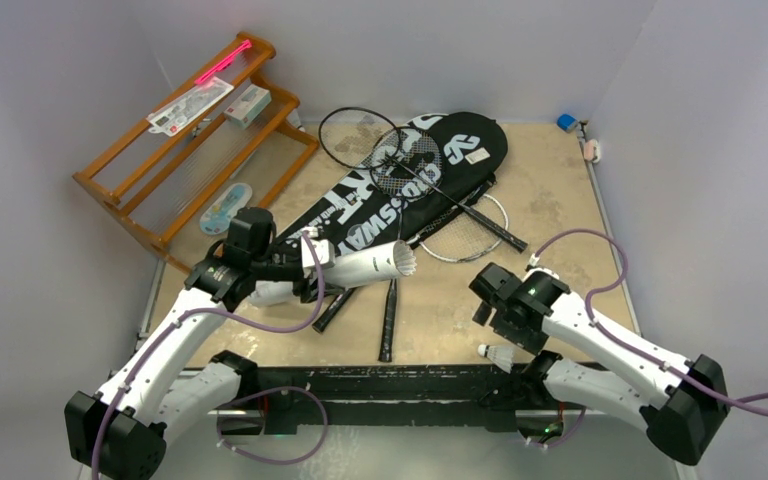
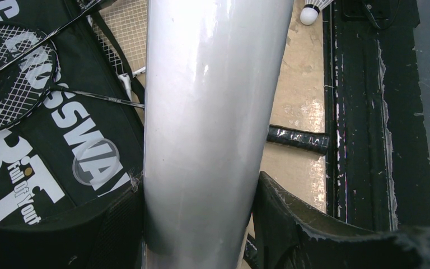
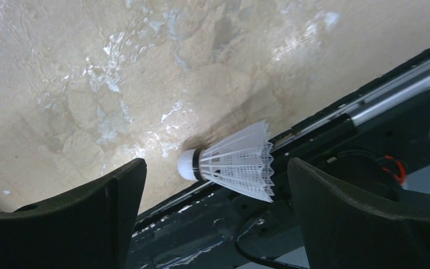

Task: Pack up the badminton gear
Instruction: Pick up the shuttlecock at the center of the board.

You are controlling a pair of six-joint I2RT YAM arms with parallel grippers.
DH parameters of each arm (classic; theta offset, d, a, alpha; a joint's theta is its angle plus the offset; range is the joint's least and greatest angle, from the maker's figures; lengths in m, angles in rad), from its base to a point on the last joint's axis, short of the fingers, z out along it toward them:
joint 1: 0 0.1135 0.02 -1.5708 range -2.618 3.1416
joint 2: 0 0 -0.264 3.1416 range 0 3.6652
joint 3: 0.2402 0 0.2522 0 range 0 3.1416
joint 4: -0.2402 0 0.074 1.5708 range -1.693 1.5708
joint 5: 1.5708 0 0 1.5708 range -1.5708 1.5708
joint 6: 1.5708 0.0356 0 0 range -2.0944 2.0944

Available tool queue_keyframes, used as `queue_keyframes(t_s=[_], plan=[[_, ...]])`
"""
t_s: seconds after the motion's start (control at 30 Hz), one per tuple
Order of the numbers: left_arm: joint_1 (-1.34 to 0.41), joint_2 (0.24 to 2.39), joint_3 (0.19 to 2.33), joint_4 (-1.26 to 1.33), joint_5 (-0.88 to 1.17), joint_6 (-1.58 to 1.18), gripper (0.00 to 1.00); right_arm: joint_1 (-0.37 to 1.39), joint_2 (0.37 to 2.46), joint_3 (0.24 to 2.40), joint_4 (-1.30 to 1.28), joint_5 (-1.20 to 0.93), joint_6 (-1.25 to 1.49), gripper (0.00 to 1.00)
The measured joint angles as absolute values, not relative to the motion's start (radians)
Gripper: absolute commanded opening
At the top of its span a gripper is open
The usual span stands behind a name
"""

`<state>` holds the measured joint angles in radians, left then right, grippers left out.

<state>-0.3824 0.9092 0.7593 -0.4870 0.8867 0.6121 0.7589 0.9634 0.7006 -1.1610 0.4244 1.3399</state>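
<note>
My left gripper [image 1: 305, 268] is shut on the long white tube [image 1: 365, 268], held nearly level above the table with its open end pointing right. In the left wrist view the tube [image 2: 213, 123] fills the space between the fingers [image 2: 291, 224]. My right gripper [image 1: 490, 318] stands open above a white shuttlecock [image 1: 500, 353] at the table's front edge. In the right wrist view that shuttlecock [image 3: 235, 165] lies loose on its side between the spread fingers [image 3: 112, 202], touching neither. Rackets [image 1: 400, 165] lie across the black cover [image 1: 450, 160], lettered "CROSSWAY" [image 2: 78, 151].
Two black racket handles [image 1: 390, 320] lie on the table in front of the tube. The orange-brown wooden rack [image 1: 190, 150] with small packets and a pink stick stands at the back left. A black rail [image 1: 400, 385] runs along the near edge. Walls close in on both sides.
</note>
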Motion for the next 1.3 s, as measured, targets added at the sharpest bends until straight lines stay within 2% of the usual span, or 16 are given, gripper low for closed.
queue_keyframes(t_s=[0.33, 0.47, 0.57, 1.1, 1.23, 1.3], plan=[[-0.382, 0.909, 0.759, -0.487, 0.887, 0.612, 0.35, 0.759, 0.727, 0.579, -0.992, 0.294, 1.297, 0.86], [-0.382, 0.909, 0.759, -0.487, 0.887, 0.612, 0.35, 0.759, 0.643, 0.578, -0.958, 0.277, 1.269, 0.72], [-0.382, 0.909, 0.759, -0.487, 0.887, 0.612, 0.35, 0.759, 0.633, 0.578, -0.927, 0.266, 1.244, 0.65], [-0.382, 0.909, 0.759, -0.487, 0.888, 0.612, 0.35, 0.759, 0.691, 0.579, -0.858, 0.250, 1.125, 0.65], [-0.382, 0.909, 0.759, -0.487, 0.888, 0.612, 0.35, 0.759, 0.729, 0.579, -0.852, 0.243, 1.080, 0.60], [-0.382, 0.909, 0.759, -0.487, 0.887, 0.612, 0.35, 0.759, 0.746, 0.579, -0.846, 0.241, 1.059, 0.54]])
